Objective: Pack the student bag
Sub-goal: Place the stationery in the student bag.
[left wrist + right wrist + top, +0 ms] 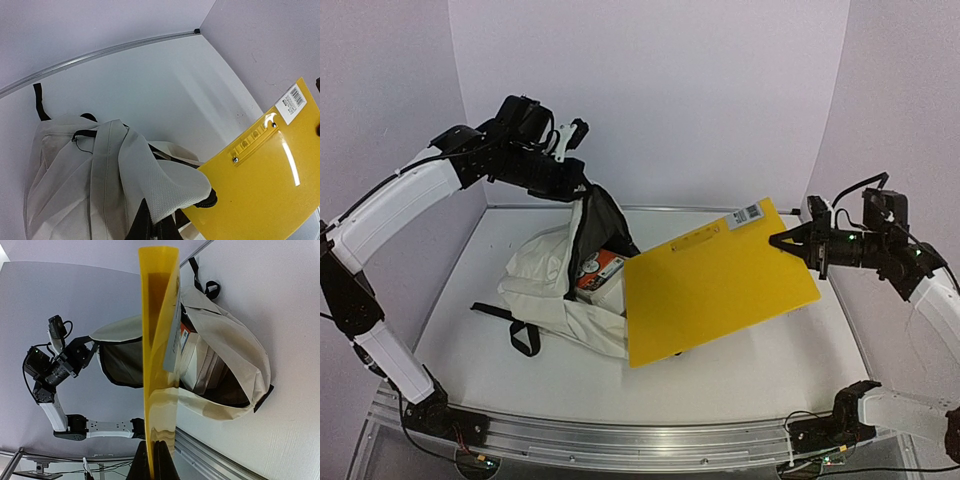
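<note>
- The white desk (740,370) carries everything.
- The cream student bag (545,280) lies left of centre on the desk. Its mouth opens rightward and shows black lining.
- A yellow plastic folder (715,285) is tilted, with its lower corner at the bag's mouth.
- An orange-and-white box (600,272) sits inside the bag.
- The left fingers (572,186) are clenched on the bag's raised flap.
- The right fingers (790,240) grasp the folder's right edge.

My left arm (395,205) shows long white shells between black joints; its wrist (525,150) is a black block carrying a small white bracket (567,133); my right arm (942,305) matches, white shell on black; two green lights (841,238) glow on its dark wrist, and a black cable (850,189) loops off it; the right gripper (776,241) tapers to black fingers; I see thin wires (470,456) trailing from the left base (425,410).
</note>
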`<state>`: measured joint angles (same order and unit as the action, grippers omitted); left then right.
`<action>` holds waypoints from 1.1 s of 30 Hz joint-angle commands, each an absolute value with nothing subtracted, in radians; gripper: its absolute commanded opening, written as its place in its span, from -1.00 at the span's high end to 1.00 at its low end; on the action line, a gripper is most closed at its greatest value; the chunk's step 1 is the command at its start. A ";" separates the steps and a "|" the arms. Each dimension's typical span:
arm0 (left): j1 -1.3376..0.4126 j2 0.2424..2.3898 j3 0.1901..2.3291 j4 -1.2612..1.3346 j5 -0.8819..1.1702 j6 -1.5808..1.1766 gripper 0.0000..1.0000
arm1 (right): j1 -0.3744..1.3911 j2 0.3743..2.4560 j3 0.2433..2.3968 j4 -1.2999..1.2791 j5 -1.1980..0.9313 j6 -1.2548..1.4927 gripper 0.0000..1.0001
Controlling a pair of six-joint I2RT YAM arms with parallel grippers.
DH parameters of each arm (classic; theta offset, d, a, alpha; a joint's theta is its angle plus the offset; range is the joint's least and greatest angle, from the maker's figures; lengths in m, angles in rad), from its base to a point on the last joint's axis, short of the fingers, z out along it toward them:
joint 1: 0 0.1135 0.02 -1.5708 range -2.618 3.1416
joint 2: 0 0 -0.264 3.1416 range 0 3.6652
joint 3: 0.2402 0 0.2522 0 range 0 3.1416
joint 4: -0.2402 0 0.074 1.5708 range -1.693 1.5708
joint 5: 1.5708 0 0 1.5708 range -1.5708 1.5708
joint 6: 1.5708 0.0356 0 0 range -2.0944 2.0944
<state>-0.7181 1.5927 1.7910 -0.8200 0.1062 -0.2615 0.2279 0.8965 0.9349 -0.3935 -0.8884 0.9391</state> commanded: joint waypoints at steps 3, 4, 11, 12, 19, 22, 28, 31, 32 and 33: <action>-0.709 1.566 1.888 -0.664 0.140 -0.244 1.00 | 0.238 0.933 0.929 -0.289 -0.959 0.945 1.00; -0.709 1.564 1.886 -0.664 0.145 -0.244 1.00 | 0.238 0.936 0.928 -0.272 -0.961 0.956 1.00; -0.709 1.560 1.872 -0.650 0.232 -0.231 1.00 | 0.251 0.972 0.909 -0.167 -0.947 1.010 1.00; -0.709 1.558 1.871 -0.651 0.240 -0.228 1.00 | 0.252 0.973 0.904 -0.145 -0.942 1.030 1.00; -0.709 1.537 1.844 -0.646 0.310 -0.217 1.00 | 0.261 0.992 0.869 -0.029 -0.901 1.115 1.00; -0.709 1.531 1.833 -0.640 0.355 -0.210 1.00 | 0.266 1.007 0.860 0.038 -0.878 1.152 1.00; -0.709 1.512 1.809 -0.640 0.391 -0.193 1.00 | 0.278 1.023 0.831 0.133 -0.782 1.230 1.00; -0.709 1.501 1.799 -0.633 0.412 -0.189 1.00 | 0.287 1.030 0.818 0.162 -0.730 1.270 1.00; -0.709 1.499 1.797 -0.631 0.416 -0.189 1.00 | 0.291 1.033 0.818 0.169 -0.710 1.280 1.00; -0.709 1.496 1.795 -0.627 0.420 -0.190 1.00 | 0.298 1.035 0.819 0.171 -0.688 1.286 1.00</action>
